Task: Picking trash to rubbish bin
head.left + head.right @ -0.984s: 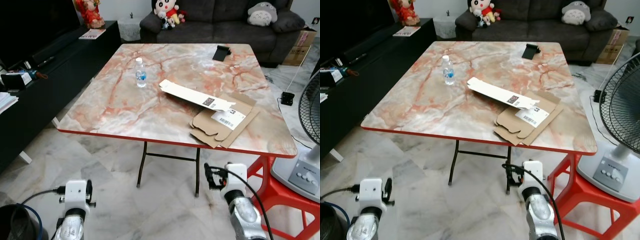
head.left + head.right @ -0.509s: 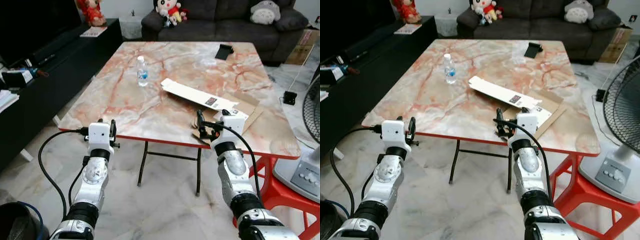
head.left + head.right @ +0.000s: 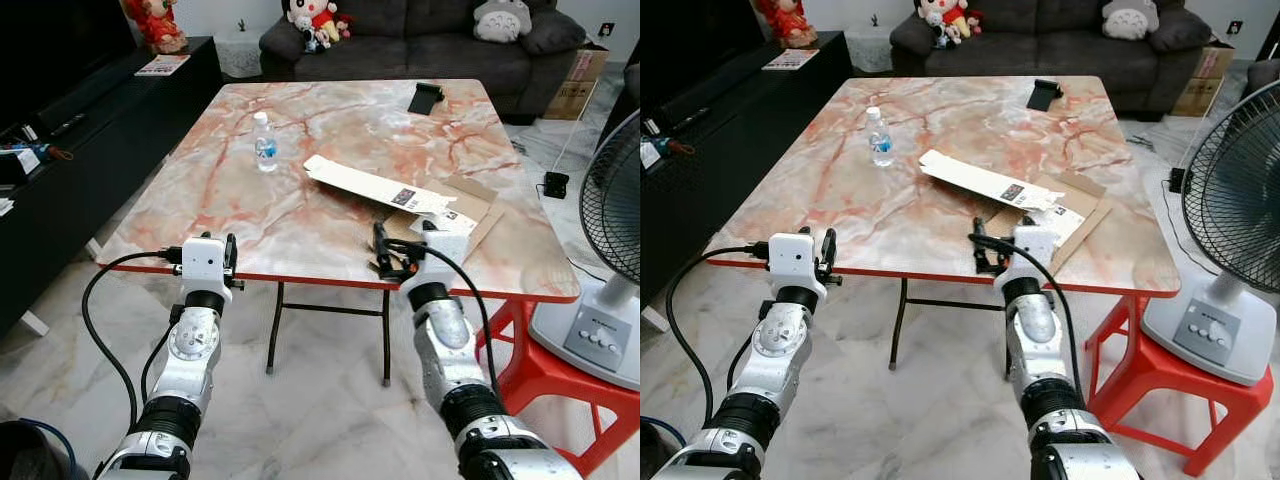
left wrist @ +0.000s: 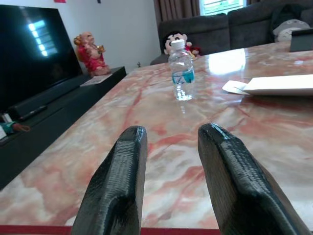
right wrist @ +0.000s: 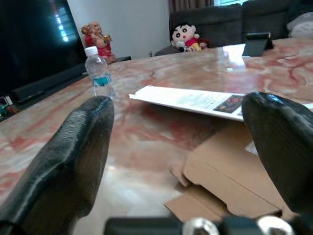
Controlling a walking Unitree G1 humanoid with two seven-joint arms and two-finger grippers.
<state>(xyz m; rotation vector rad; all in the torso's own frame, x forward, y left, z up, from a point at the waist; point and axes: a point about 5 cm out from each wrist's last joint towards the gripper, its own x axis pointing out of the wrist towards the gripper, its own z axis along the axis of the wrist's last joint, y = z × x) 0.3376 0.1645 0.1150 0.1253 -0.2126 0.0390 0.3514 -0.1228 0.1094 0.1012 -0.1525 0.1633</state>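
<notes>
Both arms are raised at the marble table's (image 3: 250, 225) near edge, left gripper (image 3: 230, 268) narrowly parted, right gripper (image 3: 380, 250) spread wide before flattened cardboard (image 3: 455, 205); a water bottle (image 3: 265, 142) stands upper left.

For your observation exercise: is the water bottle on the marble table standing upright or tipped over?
Upright. The water bottle stands on its base on the marble table, white cap on top, blue label level.

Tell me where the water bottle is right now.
In the left eye view the water bottle stands upright on the marble table, toward its left side, just left of the long white box and well beyond the left gripper.
</notes>
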